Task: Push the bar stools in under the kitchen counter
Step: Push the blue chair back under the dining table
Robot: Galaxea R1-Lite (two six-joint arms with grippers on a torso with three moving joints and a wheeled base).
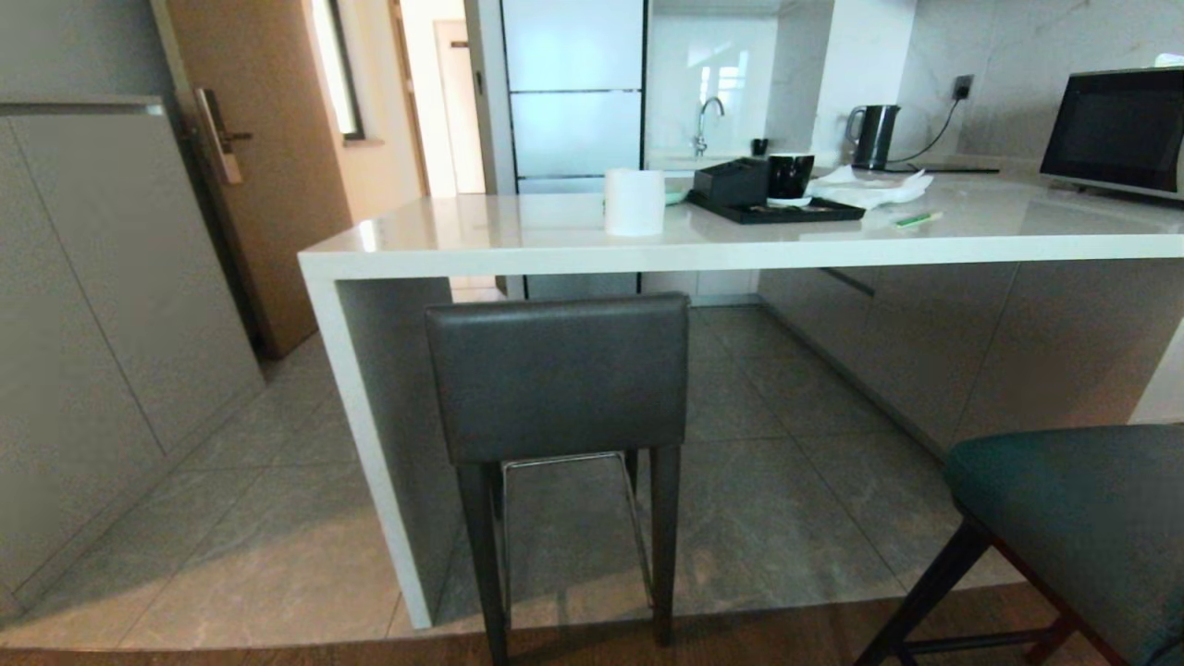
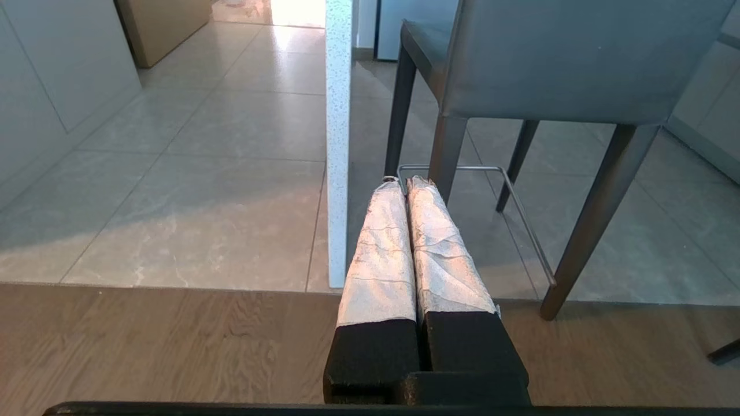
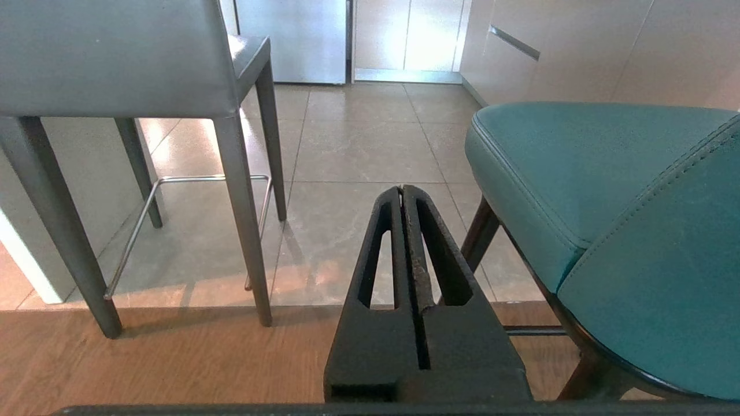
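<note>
So you've got two stools to deal with. The grey stool [image 1: 558, 388] sits right at the end panel of the kitchen counter [image 1: 740, 248], its square back just under the front edge of the tabletop and its rear legs on the line where tile meets wood floor. The teal stool [image 1: 1082, 527] is off to the right and pulled well out, nearer to you than the grey one.

Handling-wise, my guess is both are rigid and fairly heavy for a pusher, tall with narrow footprints, so they'll tip before they slide if you shove high up. The grey one's padded back looks slick (leather-ish), so contact may skate sideways. I'd push low on the back panel or at the seat edge, centred between the legs, not on the thin chrome footrest [image 2: 462, 169]. The teal one has a curved back, so aim at the middle or it'll probably rotate.

Both arms are idle and low: left gripper [image 2: 407, 184] fingers pressed together, pointing at the grey stool's legs; right gripper [image 3: 403, 189] fingers also pressed together, beside the teal seat. Holding nothing. Closed fingers make a decent blunt pusher anyway.
</note>
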